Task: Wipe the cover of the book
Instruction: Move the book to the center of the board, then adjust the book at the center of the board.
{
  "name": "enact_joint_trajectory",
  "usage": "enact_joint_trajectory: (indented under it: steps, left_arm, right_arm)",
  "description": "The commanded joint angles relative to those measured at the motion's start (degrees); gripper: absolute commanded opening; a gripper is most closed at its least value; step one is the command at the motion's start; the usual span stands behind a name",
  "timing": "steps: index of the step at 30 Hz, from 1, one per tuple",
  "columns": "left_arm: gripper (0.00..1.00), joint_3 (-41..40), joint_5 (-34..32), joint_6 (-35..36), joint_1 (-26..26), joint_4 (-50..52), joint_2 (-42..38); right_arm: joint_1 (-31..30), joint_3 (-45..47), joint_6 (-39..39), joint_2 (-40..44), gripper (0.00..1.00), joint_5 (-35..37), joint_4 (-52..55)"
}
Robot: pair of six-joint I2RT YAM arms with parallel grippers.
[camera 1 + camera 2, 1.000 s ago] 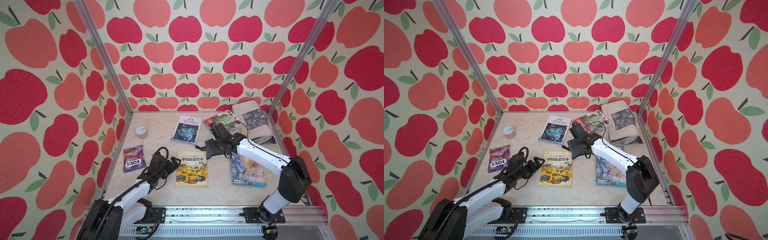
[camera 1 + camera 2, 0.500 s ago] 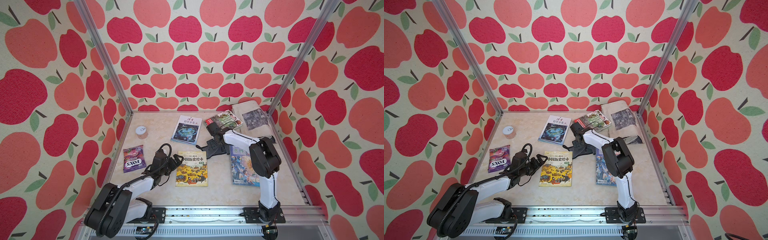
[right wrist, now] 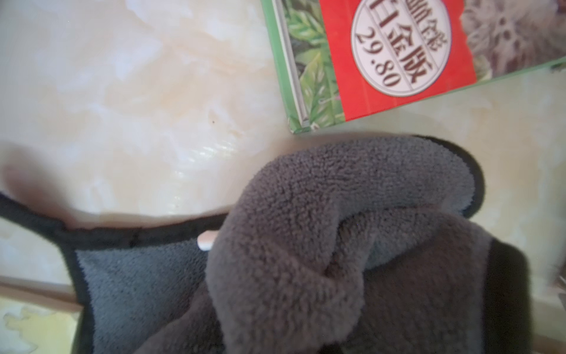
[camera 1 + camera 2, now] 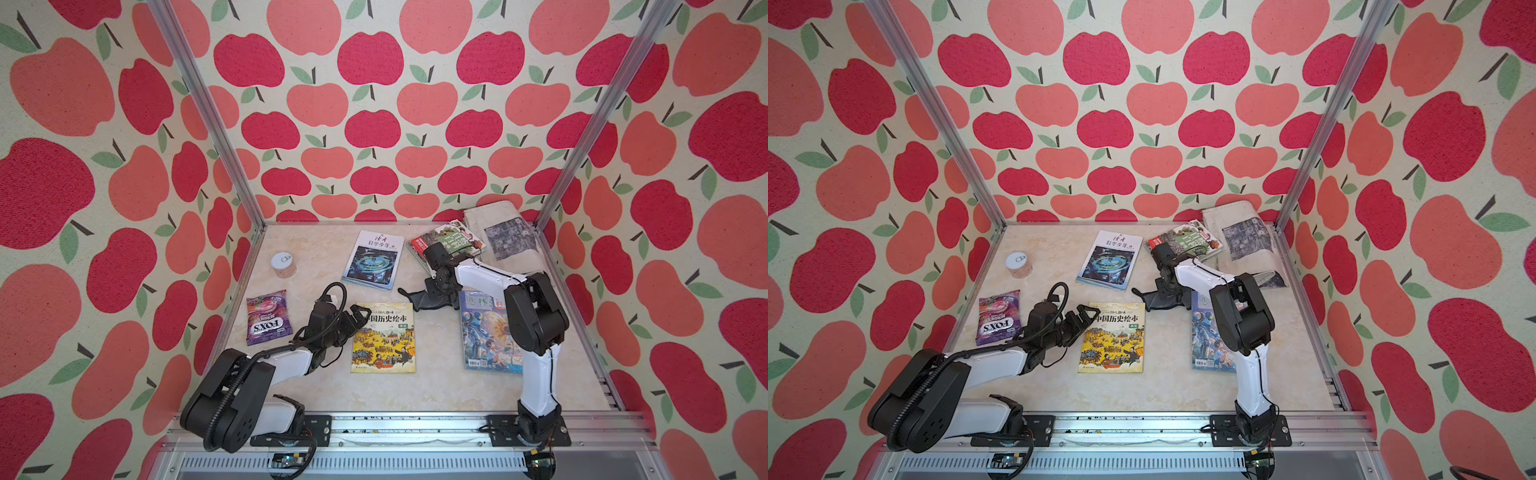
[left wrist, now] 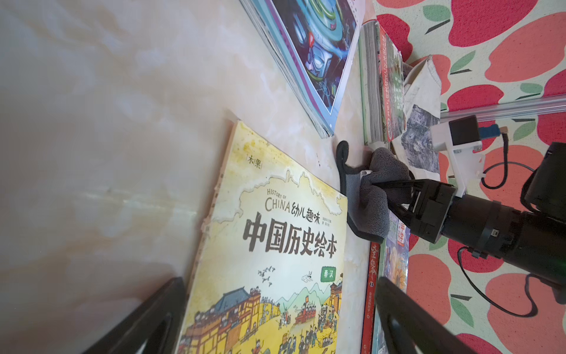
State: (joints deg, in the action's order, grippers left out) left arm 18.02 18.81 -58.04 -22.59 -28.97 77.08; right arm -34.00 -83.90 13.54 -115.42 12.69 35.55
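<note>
Left gripper (image 4: 358, 322): nearest you, jaws wide apart and holding nothing, tips over the left edge of the yellow book (image 4: 384, 336), which lies flat and cover up in the middle of the table (image 4: 436, 386). Right gripper (image 5: 372, 184): farther back, you have it pinched tight on a bunched grey cloth (image 4: 428, 298). The cloth rests on the table just beside the book's far right corner.

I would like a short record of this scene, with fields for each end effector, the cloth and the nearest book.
Right end effector: shut on the dark grey fleecy cloth
Cloth position: bunched on the marble-look table, beside a corner of the yellow history picture book
Left end effector: open, by that book's edge
</note>
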Motion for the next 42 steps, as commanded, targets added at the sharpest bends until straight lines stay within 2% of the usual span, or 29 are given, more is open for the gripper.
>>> enact_joint_trajectory:
  steps: [1, 9, 14, 18, 22, 28, 32, 35, 38, 40, 42]
  left_arm:
    - [0.99, 1.09, -0.37, -1.69, -1.99, 3.68, 1.98]
    - [0.99, 2.02, -2.03, -5.95, -7.05, -1.96, 5.93]
    - [0.99, 1.41, -1.58, -7.35, -7.82, -3.53, 6.12]
    - [0.99, 0.81, -2.47, -7.01, -8.04, -0.69, 2.71]
    - [0.99, 0.61, -3.74, -6.62, -8.71, 2.77, -1.05]
    - [0.99, 0.02, -5.4, -7.72, -11.27, 3.74, -3.27]
    - [0.99, -2.74, -7.23, -8.58, -11.55, 4.54, -7.02]
    - [0.99, -3.08, -9.46, -7.29, -10.92, 11.29, -13.47]
    - [0.99, -2.92, -12.92, -4.4, -9.03, 19.39, -22.15]
    - [0.99, -3.07, -13.97, -2.28, -6.07, 22.61, -26.47]
    - [0.99, -3.08, -12.34, -0.58, -1.15, 24.18, -28.53]
  right_arm:
    - [-0.16, 0.33, -0.01, 7.94, 0.0, -2.4, 3.47]
    - [-6.02, 8.71, 1.99, 24.08, 0.0, -4.11, 1.17]
    - [-10.6, 15.76, 6.05, 27.22, 0.0, -10.45, -1.85]
    - [-16.16, 18.96, 7.43, 23.16, 0.0, -9.81, -3.65]
    - [-18.94, 18.5, 9.08, 15.39, 0.0, -11.52, -6.66]
    - [-20.41, 7.77, 11.18, 0.72, 0.0, -17.38, -9.4]
    - [-20.41, 1.12, 13.16, -5.34, 0.0, -21.54, -11.06]
    - [-20.27, -0.54, 13.52, -6.51, 0.0, -22.02, -10.07]
    - [-19.33, 2.9, 13.45, -4.5, 0.0, -21.54, -10.41]
    - [-18.46, 5.95, 13.35, -2.62, 0.0, -21.49, -10.5]
    - [-17.9, 10.08, 13.19, 0.29, 0.0, -21.06, -10.86]
